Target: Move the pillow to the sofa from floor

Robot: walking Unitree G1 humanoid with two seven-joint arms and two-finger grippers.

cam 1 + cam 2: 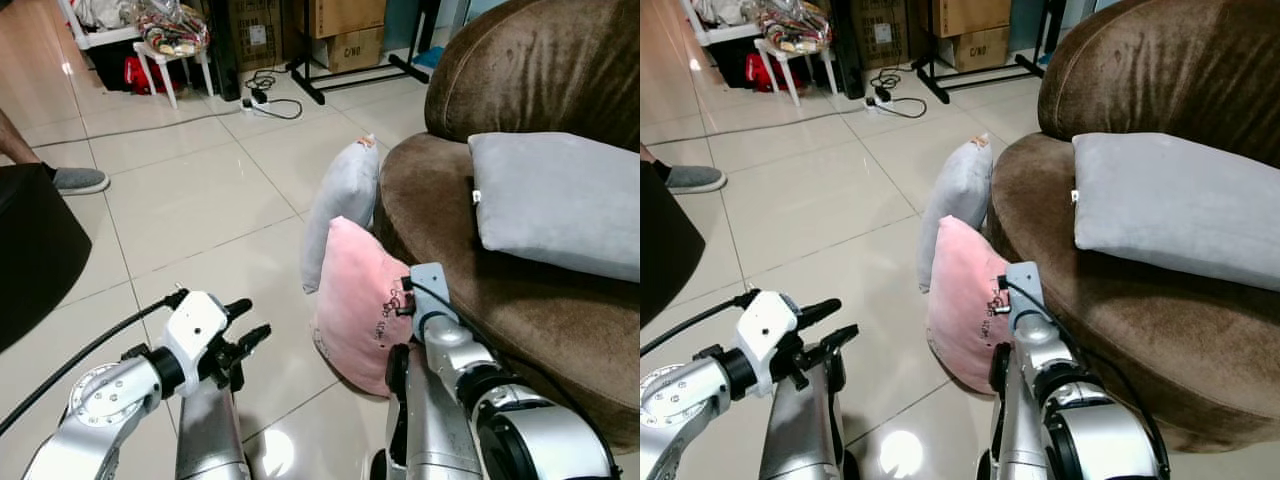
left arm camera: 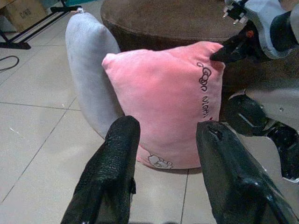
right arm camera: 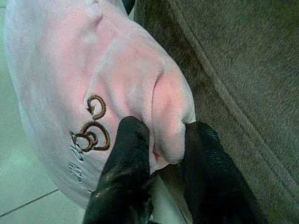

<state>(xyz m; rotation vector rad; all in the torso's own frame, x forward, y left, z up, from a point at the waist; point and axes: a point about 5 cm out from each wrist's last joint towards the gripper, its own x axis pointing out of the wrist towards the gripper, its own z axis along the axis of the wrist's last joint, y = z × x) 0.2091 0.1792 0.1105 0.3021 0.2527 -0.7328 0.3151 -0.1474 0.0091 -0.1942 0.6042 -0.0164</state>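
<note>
A pink pillow (image 1: 355,300) with dark embroidery stands on the tiled floor, leaning against the brown sofa (image 1: 520,290). My right gripper (image 3: 161,154) is shut on the pink pillow's corner nearest the sofa; the wrist view shows the fabric pinched between the two black fingers (image 3: 128,149). Behind the pink one, a grey pillow (image 1: 345,200) also stands upright on the floor against the sofa. My left gripper (image 1: 250,330) is open, held low over the tiles a short way left of the pink pillow (image 2: 163,98), with nothing between its fingers.
Another grey pillow (image 1: 555,200) lies on the sofa seat. A dark object (image 1: 30,250) stands at the left edge, with a person's foot in a grey shoe (image 1: 75,180) beyond it. A white stool (image 1: 170,55), cables (image 1: 265,100) and boxes stand at the back.
</note>
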